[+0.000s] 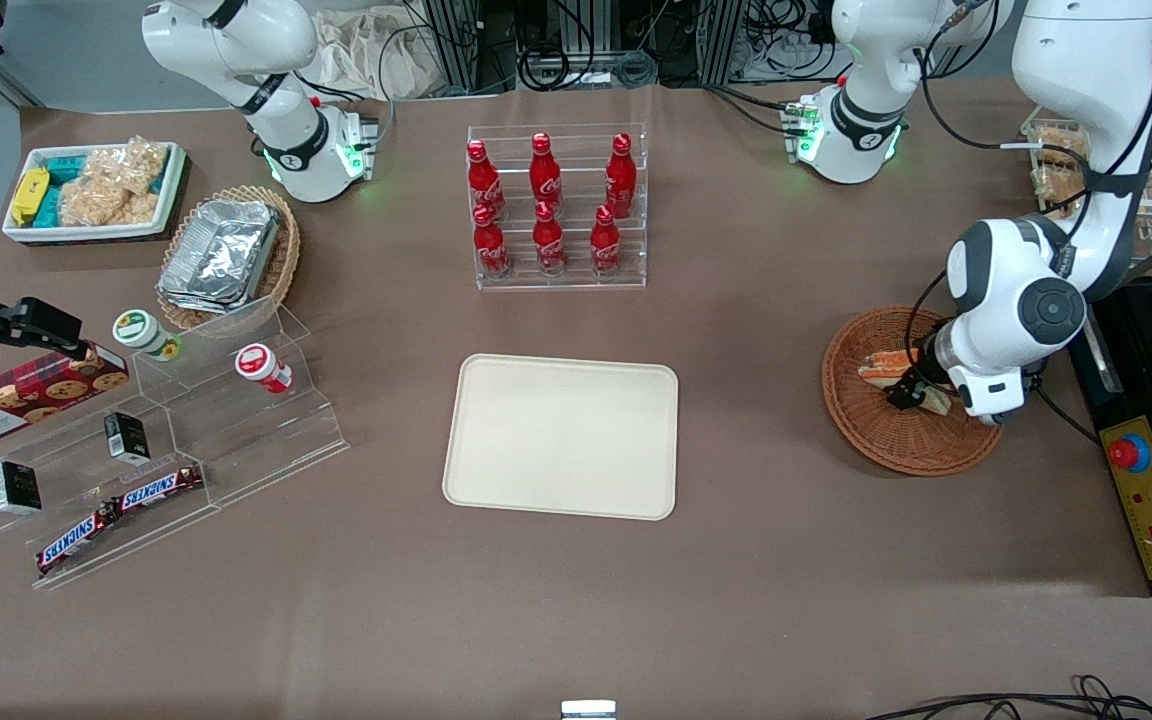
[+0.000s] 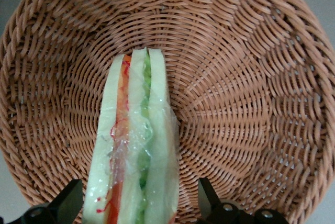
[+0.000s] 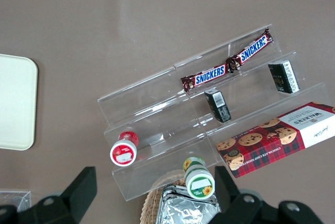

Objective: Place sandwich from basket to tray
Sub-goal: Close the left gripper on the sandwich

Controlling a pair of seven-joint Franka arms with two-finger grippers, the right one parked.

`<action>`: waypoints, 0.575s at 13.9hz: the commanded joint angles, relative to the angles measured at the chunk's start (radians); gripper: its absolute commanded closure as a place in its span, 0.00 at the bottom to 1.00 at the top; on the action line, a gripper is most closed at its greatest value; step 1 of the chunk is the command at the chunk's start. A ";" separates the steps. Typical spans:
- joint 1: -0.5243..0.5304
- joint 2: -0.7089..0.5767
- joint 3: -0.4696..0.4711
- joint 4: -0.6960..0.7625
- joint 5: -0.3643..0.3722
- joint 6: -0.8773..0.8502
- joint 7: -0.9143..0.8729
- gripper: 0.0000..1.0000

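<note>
Sandwich lies in the basket; the wrist view shows the gripper spread open astride it, untouched. Front view, right of frame: arm partly hides both; tray at centre on brown table.

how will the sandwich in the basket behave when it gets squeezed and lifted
The sandwich is soft white bread, so it probably squashes. Its clear wrap looks glossy, perhaps slippery. The gripper is open astride it in the basket; the wedge seems light.
</note>
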 commanded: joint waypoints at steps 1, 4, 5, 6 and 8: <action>0.001 -0.005 0.002 -0.020 0.022 0.024 -0.041 0.02; 0.001 0.009 0.004 -0.018 0.021 0.030 -0.049 0.27; 0.001 0.015 0.004 -0.018 0.022 0.037 -0.052 0.50; 0.001 0.017 0.004 -0.018 0.022 0.037 -0.052 0.66; 0.001 0.014 0.008 -0.018 0.022 0.037 -0.053 0.87</action>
